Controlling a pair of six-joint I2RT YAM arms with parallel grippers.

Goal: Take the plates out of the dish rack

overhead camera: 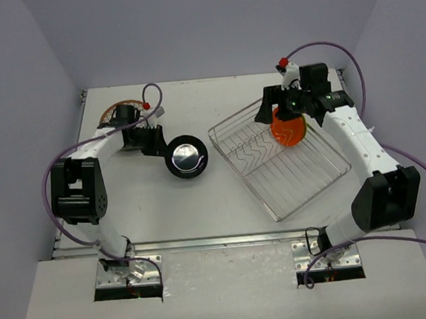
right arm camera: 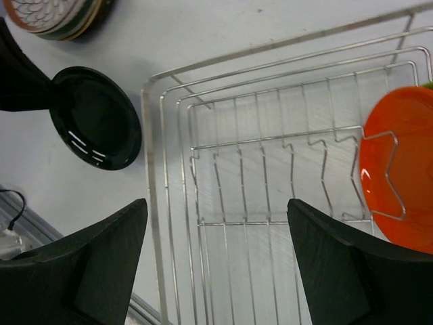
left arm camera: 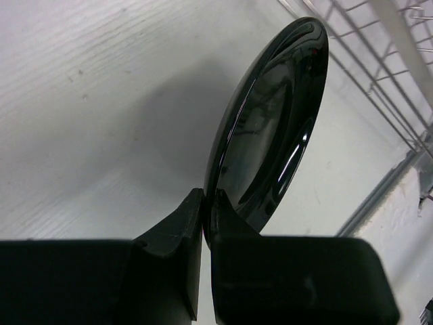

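Holding black plate (left arm camera: 270,128) by its rim, left claw (left arm camera: 203,230) hung between rack (overhead camera: 296,174) and stack (right arm camera: 57,17). Over rack, right claw (right arm camera: 215,223) stood open; next, probably, closing on orange plate (right arm camera: 399,169).

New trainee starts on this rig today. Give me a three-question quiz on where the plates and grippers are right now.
1. True or false: the left gripper is shut on the rim of the black plate.
2. Fill in: the right gripper has its jaws ___.
3. Pick one: the orange plate stands in A the dish rack, B the left gripper, C the right gripper.
Key: 1 true; 2 open; 3 A.
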